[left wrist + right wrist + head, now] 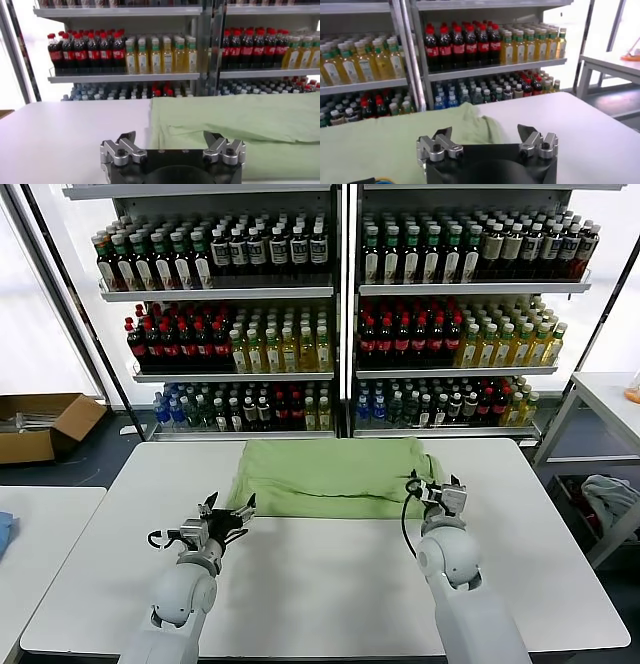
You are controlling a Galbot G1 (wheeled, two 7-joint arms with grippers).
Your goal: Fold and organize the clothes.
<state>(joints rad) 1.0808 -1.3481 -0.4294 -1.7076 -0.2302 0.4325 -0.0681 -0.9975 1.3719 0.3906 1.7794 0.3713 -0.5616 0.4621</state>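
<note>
- Handling: polo shirt (335,477) is soft, light and limp; it lies folded at centre frame on the table (300,584); pinch doubled edges or corners, expect sag
- left gripper (238,512) spread wide, empty, just off the shirt's lower-left corner
- right gripper (432,486) wide, empty, at its lower-right edge
- Containers: cardboard box (45,424) far left, contents unclear; shelves (340,289) hold bottles (290,349)

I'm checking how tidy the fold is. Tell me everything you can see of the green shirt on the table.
The green shirt is pale green, soft-looking cloth, folded into a wide, flat rectangle with layered edges and a small rumpled bump at its right end. It lies on the white table, at the far middle, near the shelves. No collar, buttons or print show. Both open grippers, left and right, sit at its near corners, gripping nothing.
</note>
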